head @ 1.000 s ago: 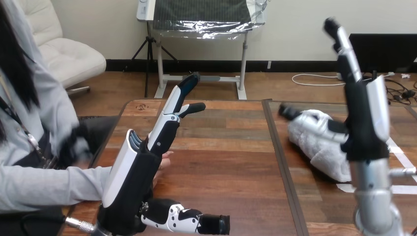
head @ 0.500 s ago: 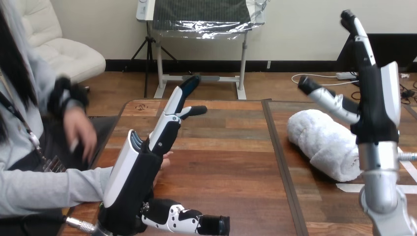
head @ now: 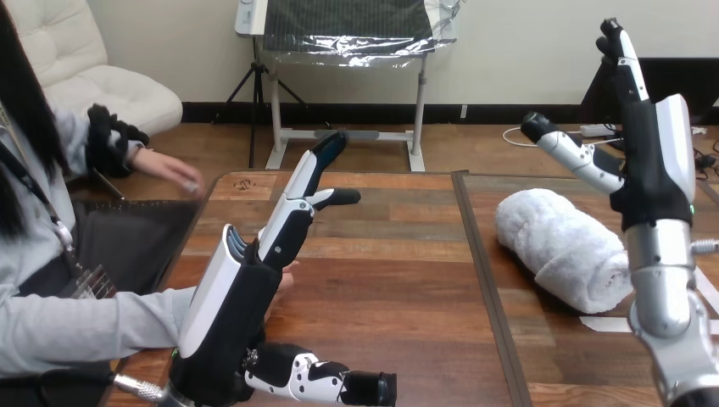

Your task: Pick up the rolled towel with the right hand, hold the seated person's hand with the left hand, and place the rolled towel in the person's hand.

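Where the right hand (head: 653,161) stands: upright, high over the table's right side, fingers straight, thumb spread leftward; it holds nothing and is clear of the towel.
Left hand (head: 242,305): fingers straight, pointing away across the table (head: 398,280), thumb out to the right by the near edge; no grip seen.
Person's hand (head: 286,273): on the wood behind the left hand, fingertips showing beside its palm.
Rolled towel (head: 564,246): lying right of the dark seam (head: 479,254), near end by white tape (head: 606,322).
Open room: bare wood between left hand and seam.
Person's hand at the view's upper left (head: 165,170): beyond the table's far left corner.
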